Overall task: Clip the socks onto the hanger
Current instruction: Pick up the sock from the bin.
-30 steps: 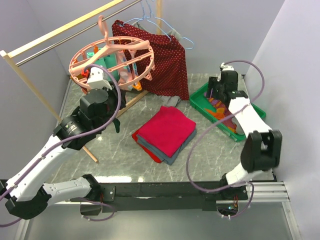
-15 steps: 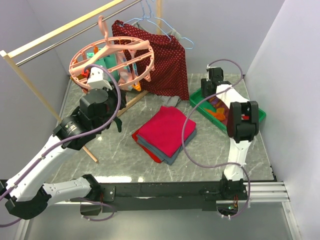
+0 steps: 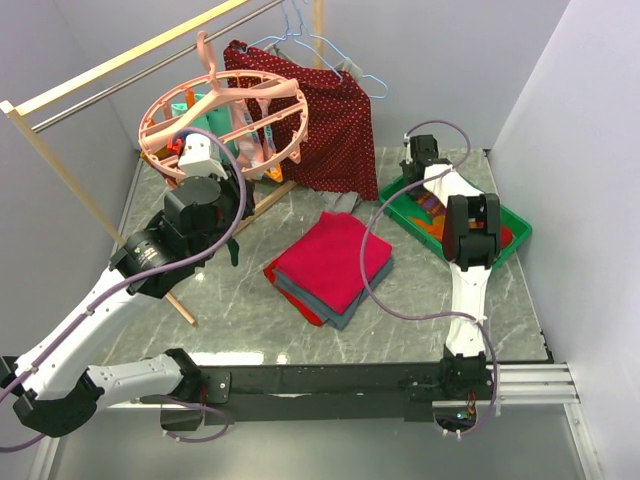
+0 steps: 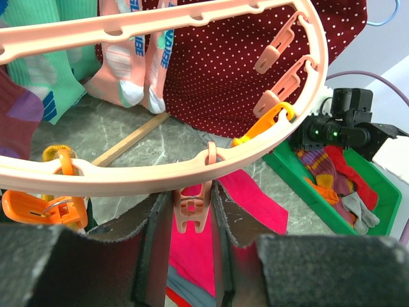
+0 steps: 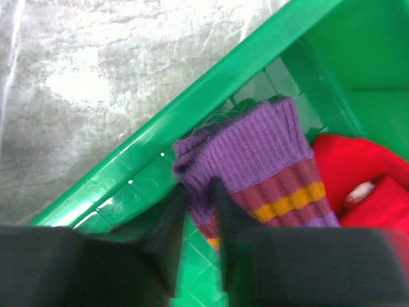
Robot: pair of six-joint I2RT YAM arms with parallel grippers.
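Observation:
The pink round hanger [image 3: 290, 95] hangs from the metal rod, and its ring [image 4: 160, 173] crosses the left wrist view. My left gripper [image 4: 190, 195] is shut on a pink clip [image 4: 192, 214] dangling from that ring; in the top view the left gripper [image 3: 208, 158] sits just under the hanger. Teal [image 4: 38, 70], pink [image 4: 128, 70] and maroon [image 4: 16, 109] socks hang clipped. My right gripper [image 5: 200, 192] reaches into the green tray [image 5: 192, 109] and is shut on the cuff edge of a purple-striped sock [image 5: 268, 160]. A red sock [image 5: 358, 173] lies beside it.
A folded red and grey cloth stack [image 3: 330, 265] lies mid-table. A dark red dotted garment [image 3: 330, 120] and light-blue wire hangers [image 3: 330, 50] hang at the back. The wooden rack leg [image 3: 180, 305] slants beside my left arm. Orange clips [image 4: 38, 208] hang on the ring.
My right arm folded inward, carrying its gripper to the tray's far-left corner, and its jaws narrowed around the purple-striped sock's cuff. The left gripper kept its hold on the clip.

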